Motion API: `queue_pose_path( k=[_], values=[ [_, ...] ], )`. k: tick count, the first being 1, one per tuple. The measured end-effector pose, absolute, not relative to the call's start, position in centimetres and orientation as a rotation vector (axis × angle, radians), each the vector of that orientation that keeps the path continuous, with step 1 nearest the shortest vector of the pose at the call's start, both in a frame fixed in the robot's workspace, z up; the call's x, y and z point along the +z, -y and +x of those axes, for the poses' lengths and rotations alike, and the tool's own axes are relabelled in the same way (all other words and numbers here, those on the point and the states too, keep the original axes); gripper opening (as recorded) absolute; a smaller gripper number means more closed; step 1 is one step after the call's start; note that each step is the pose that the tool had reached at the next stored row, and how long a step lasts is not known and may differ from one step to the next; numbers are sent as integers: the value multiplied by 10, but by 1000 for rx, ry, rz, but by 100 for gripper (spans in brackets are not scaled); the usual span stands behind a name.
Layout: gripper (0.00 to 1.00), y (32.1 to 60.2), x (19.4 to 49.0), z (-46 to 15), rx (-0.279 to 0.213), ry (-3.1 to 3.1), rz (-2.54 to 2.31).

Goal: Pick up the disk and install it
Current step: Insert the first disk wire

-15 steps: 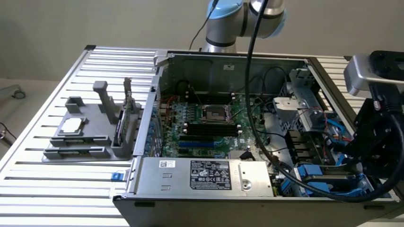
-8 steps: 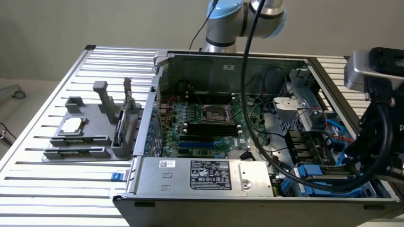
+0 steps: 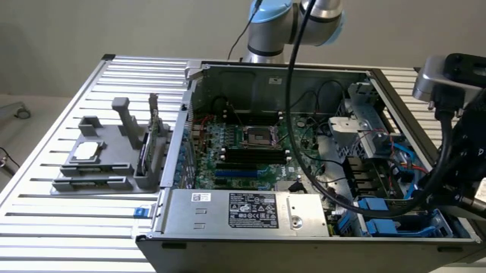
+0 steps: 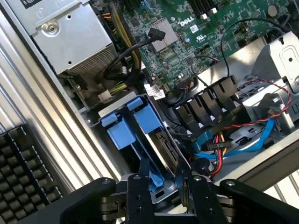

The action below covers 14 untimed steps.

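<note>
Open computer case (image 3: 304,250) on a slatted metal worktop (image 3: 68,227), with 1 robot arm (image 3: 281,23) rising at 12 o'clock behind the case in the exterior view. We see the arm's wrist (image 3: 459,148) hanging over the case's 4 o'clock corner, above a bay with bright blue plastic parts (image 3: 376,207).

In the wrist view, the claw (image 4: 163,181) stands partly closed. Its 2 black fingers (image 4: 140,186) flank the disk (image 4: 154,179), which stands on edge in the bay in its blue carrier. We read the fingers as not pressed against its 2 broad sides, so the claw has no hold of the disk. Just beside it sits a second blue carrier tab (image 4: 119,133).

Inside the case, the green motherboard (image 3: 243,142) lies at centre. The silver power supply (image 3: 243,213) with its white sticker lies at 6 o'clock along the near wall. Red and blue cables (image 4: 261,135) run close to the bay.

At 9 o'clock from the case, well apart from the disk, a grey fixture (image 3: 106,170) rests on the worktop and carries a small silver chip (image 3: 85,151).
</note>
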<state>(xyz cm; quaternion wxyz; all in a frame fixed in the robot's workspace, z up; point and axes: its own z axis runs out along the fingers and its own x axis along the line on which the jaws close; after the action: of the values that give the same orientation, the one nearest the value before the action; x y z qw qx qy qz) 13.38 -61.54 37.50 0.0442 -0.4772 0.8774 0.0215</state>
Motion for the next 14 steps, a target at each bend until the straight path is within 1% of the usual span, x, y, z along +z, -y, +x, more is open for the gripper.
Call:
queue_pose_path(
  k=[14],
  values=[
    [37,615,374,134,49,-2841,-1107]
  ],
)
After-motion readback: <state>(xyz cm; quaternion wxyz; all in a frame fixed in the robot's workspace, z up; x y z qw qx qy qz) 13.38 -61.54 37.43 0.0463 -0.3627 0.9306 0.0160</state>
